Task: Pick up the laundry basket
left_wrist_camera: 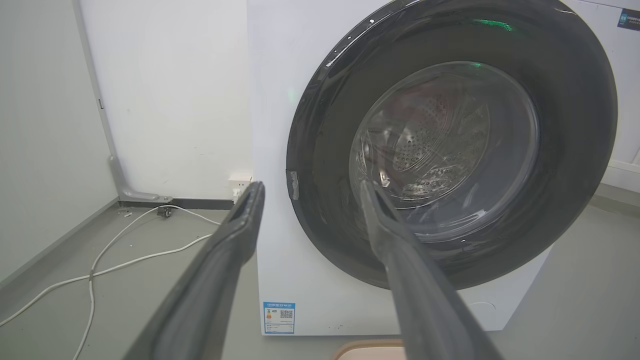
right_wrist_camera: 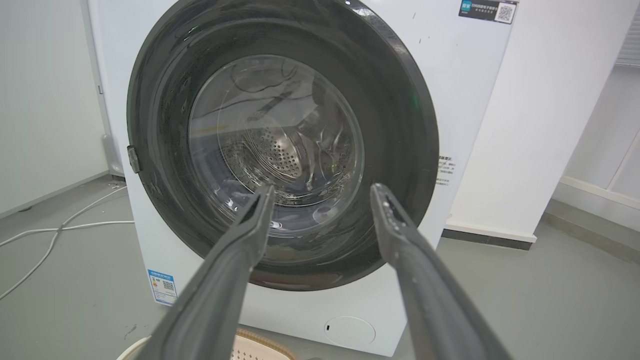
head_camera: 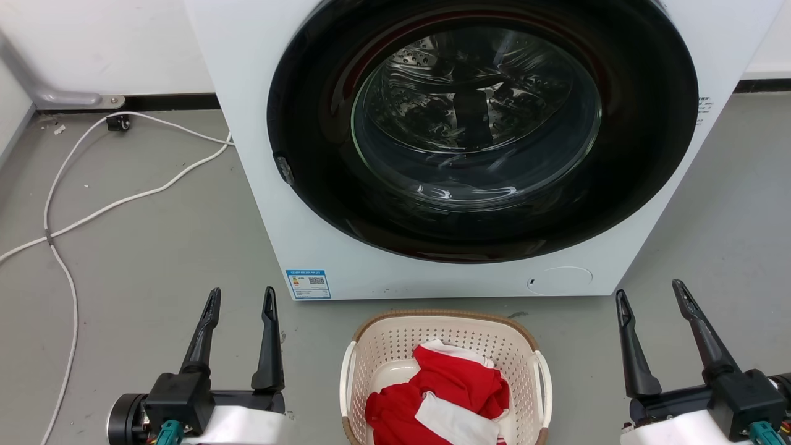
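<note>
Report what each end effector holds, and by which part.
Nothing is held. The left end effector and the right end effector are both open, flanking the laundry basket without touching it.

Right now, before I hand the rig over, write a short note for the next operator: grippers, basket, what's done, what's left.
Left gripper: open, empty, left of the laundry basket.
Right gripper: open, empty, on its right.
Basket: on the floor before the washing machine, red and white clothing inside.
Done: nothing; not yet gripped.
Left: take the white side handles, lift.
</note>
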### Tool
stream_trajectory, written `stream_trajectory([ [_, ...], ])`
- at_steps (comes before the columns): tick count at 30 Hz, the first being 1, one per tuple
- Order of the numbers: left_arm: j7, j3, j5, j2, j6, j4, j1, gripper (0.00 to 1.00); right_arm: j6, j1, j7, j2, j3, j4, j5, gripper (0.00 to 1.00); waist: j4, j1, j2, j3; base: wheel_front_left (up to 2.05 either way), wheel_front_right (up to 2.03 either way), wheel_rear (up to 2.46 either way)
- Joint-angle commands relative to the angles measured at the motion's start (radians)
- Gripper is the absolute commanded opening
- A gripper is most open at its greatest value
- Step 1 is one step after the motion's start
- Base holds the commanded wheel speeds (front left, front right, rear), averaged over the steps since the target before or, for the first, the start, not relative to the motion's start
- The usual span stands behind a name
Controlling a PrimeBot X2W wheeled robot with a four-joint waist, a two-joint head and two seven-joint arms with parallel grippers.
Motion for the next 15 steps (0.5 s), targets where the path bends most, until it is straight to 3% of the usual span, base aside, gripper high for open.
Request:
stream_trajectory([
  [1, -0.003, 0.002, 0.007, 0.003, 0.002, 0.0, 0.01, 1.0, 0.0, 0.006, -0.004, -0.005, -0.003, 0.002, 0.005, 1.0, 0.0, 0.0, -0.0001, 0.001, 0.0, 0.0, 0.0],
  [15, -0.003, 0.004, 0.018, 0.003, 0.014, 0.006, 0.014, 1.0, 0.0, 0.006, -0.003, -0.005, -0.006, 0.01, 0.016, 1.0, -0.004, 0.0, -0.0001, -0.001, 0.0, 0.0, 0.0],
])
